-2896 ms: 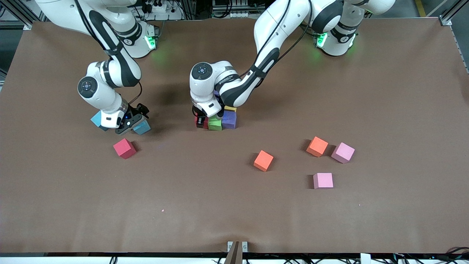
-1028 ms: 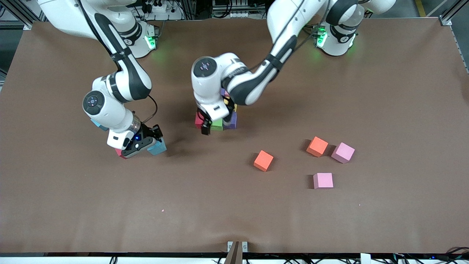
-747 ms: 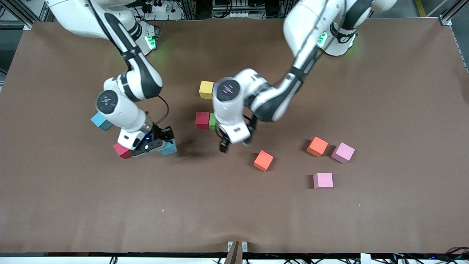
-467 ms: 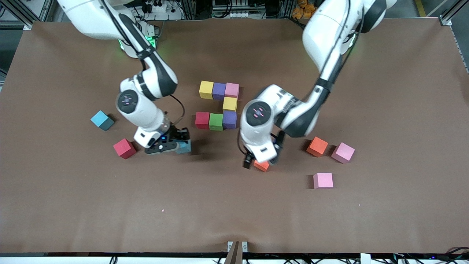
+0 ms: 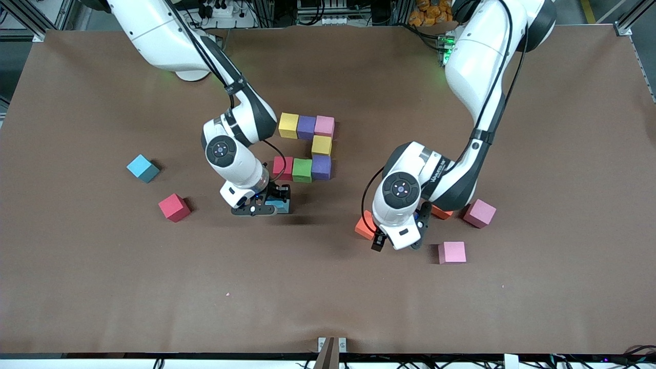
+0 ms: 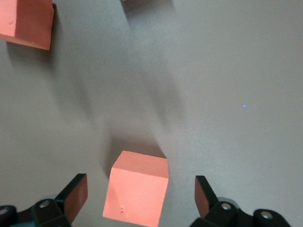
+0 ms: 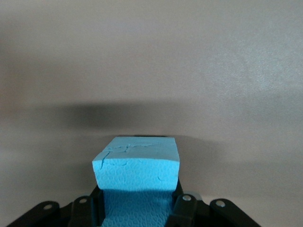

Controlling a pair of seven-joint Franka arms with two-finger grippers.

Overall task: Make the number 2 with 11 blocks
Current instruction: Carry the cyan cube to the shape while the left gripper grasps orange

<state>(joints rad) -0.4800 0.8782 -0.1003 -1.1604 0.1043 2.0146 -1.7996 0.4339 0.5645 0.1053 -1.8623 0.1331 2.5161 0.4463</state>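
Your right claw (image 5: 266, 204) at frame center grips a light blue block (image 7: 137, 170); your left claw (image 5: 398, 241) gapes over an orange block (image 6: 137, 188). No legible writing.

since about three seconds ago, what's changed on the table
The right tool took hold of a light blue block and carried it toward the partial 2, now just below its red block. The left tool left the 2 and hangs open over an orange block. Loose pink, red and blue blocks stayed put.
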